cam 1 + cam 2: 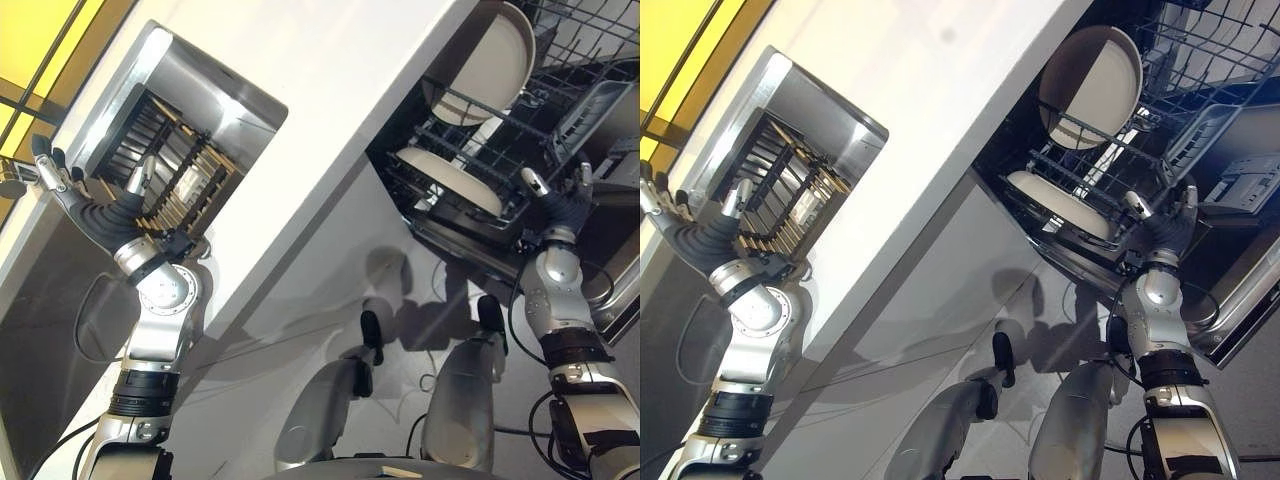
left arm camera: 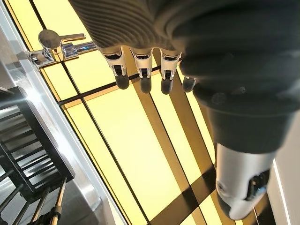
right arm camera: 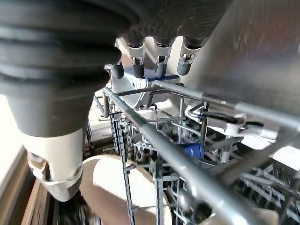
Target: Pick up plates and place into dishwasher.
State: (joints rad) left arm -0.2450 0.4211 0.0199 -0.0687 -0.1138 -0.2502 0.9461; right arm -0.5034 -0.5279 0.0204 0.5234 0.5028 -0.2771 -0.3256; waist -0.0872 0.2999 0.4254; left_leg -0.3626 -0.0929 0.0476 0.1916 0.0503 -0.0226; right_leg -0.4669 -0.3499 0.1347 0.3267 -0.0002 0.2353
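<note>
Left eye view: two plates racked, both robot hands empty

Left eye view showed the left robot hand (image 1: 75,195) raised beside the sink (image 1: 170,150), its fingers straight and spread wide, holding nothing. A dark wire drying rack (image 1: 165,170) sat inside the sink basin, just past that hand's thumb. In the left wrist view the fingertips (image 2: 140,82) hung straight and apart before a yellow panelled wall (image 2: 140,154), with a chrome tap (image 2: 54,44) just beyond them and the sink's steel rim (image 2: 51,136) running alongside.

The right robot hand (image 1: 560,200) stood at the front edge of the open dishwasher's lower rack (image 1: 470,140), fingers relaxed and parted, gripping nothing. One plate (image 1: 480,60) stood tilted on edge in the rack, well beyond the hand's fingertips. A second plate (image 1: 450,178) leaned lower in the rack, nearer the hand and just to its thumb side. The right wrist view looked along the fingers (image 3: 159,63), which hung loose above the grey rack wires (image 3: 187,173); whether they touched the wires could not be told. A pale plate (image 3: 117,183) showed beneath the wires, below the hand, and a small blue clip (image 3: 192,150) sat among the tines.

A white worktop (image 1: 330,100) ran between the sink and the dishwasher, separating the two hands.
</note>
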